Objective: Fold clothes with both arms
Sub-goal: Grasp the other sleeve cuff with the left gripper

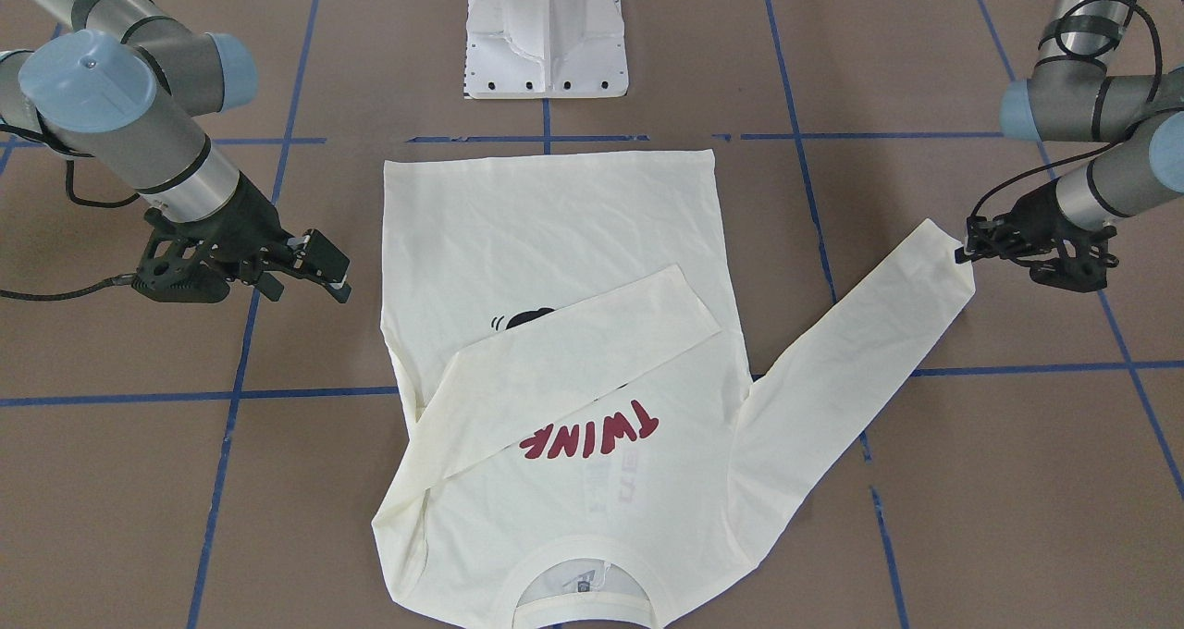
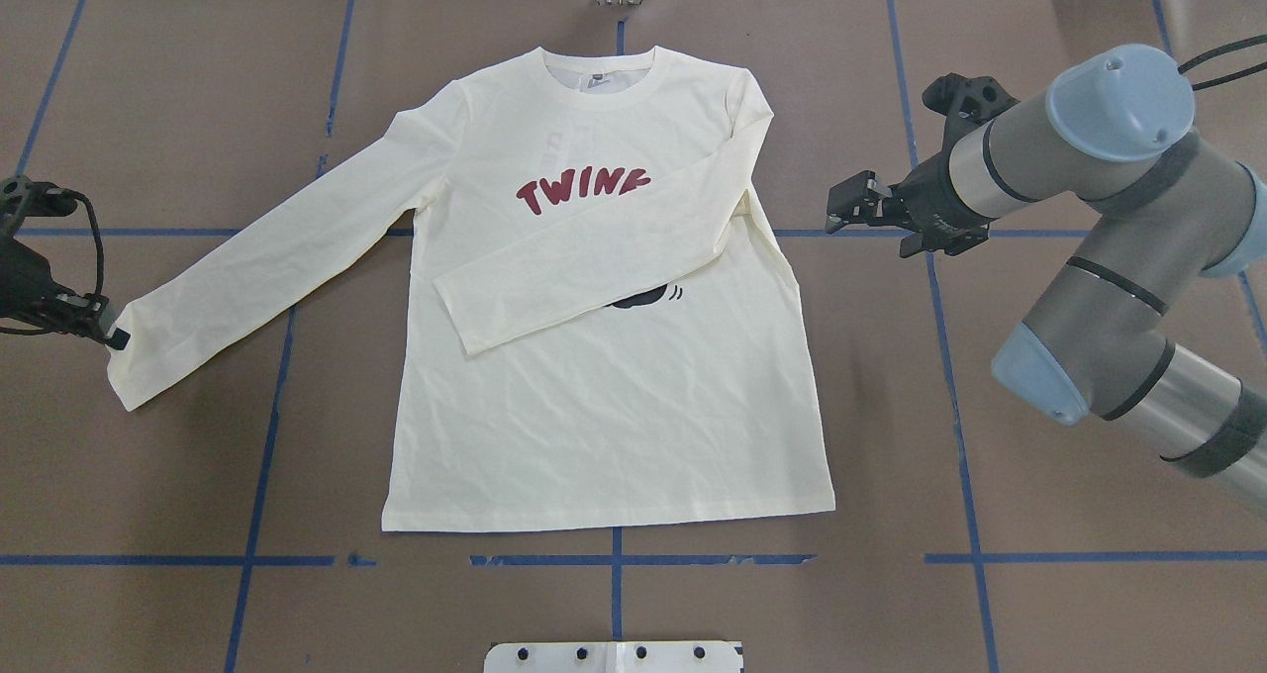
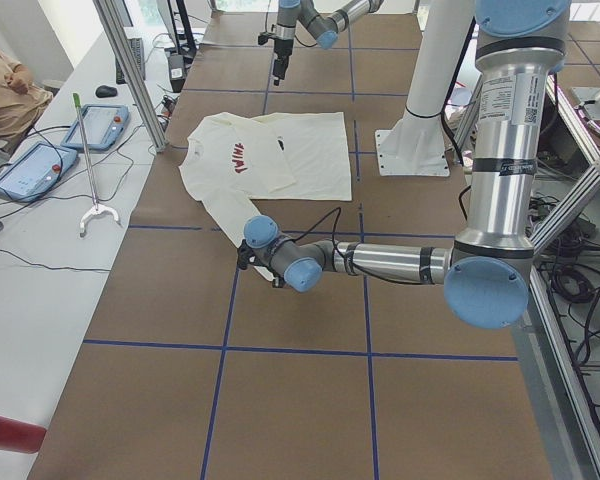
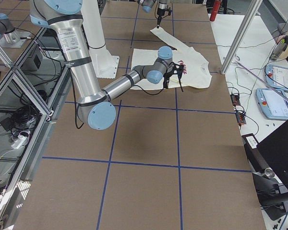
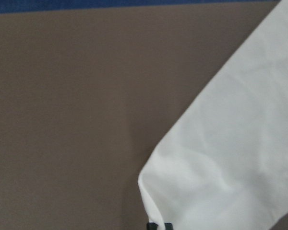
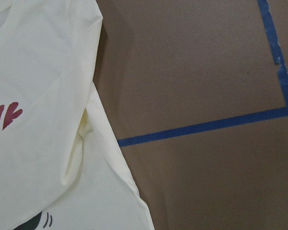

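Two tools logged. Left tool point(image 2: 114, 336): narrow, its fingertips point(image 5: 158, 225) drawn together on the edge of a cuff point(image 2: 134, 356) and pinching the cloth there; the cuff lies low on the bench point(image 2: 990, 455). Right tool point(image 2: 839, 208): spread wide, holding nothing. It hangs just beside the shirt point(image 2: 614, 406) on the robot's right, level with the chest and clear of the cloth. The right wrist camera shows none of its fingers, only the shirt's side seam and bare bench.

Shirt: flat, front side up, in the middle of the bench. The collar point(image 2: 604, 84) is on the side away from the white base point(image 1: 546, 46), and the hem point(image 2: 609, 520) is toward it.

Right-side sleeve point(image 2: 594, 267): folded inward, lying slantwise across the chest, its cuff end near mid-body. It covers the end of the red lettering point(image 2: 579, 190) and most of a black print point(image 2: 638, 302), which peeks out under its lower edge.

Left-side sleeve point(image 2: 267, 257): stretched straight out and down from the shoulder to the left tool, flat, smooth.

Bench: brown surface gridded with blue tape lines point(image 2: 614, 559). One line runs just beyond the hem, apart from it.
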Robot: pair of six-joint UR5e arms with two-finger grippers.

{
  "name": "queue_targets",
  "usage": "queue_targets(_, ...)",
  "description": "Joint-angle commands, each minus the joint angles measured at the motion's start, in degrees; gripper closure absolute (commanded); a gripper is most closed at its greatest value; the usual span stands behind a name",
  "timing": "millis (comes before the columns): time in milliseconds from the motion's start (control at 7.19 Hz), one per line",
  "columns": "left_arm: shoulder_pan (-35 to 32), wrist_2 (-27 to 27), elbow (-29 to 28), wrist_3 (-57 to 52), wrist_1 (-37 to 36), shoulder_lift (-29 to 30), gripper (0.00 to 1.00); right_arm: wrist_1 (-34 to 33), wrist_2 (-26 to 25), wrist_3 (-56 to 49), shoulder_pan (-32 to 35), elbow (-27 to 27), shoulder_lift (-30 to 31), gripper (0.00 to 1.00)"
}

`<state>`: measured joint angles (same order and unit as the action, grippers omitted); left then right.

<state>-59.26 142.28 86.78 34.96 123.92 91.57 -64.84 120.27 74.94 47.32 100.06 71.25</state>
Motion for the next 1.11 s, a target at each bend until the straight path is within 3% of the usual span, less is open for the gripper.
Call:
queue_targets(0,-0.3,2.9,6.0,0.8,-0.5,0.1,1.00,0.2,0.1,-0.1,0.1,0.8,1.5,0.01)
queue_targets(278,-0.7,2.8,11.2,11.2,-0.9,5.2,1.00,0.2,0.2,-0.5,1.0,3.0,5.1,0.00)
queue_targets(557,-0.5,2.1,11.6,27.0,-1.1,16.6,1.00,0.3,0.9,-8.2,3.8,6.4,12.3,0.00)
queue_targets(696,1.0,-0.3,11.5,36.2,-1.1,22.9,1.00,0.4,0.9,-11.4,5.2,6.6,14.4,0.00)
queue_targets(974,13.5,-14.0,11.1,48.8,-1.1,31.7,1.00,0.5,0.8,-12.2,6.4,6.9,15.5,0.00)
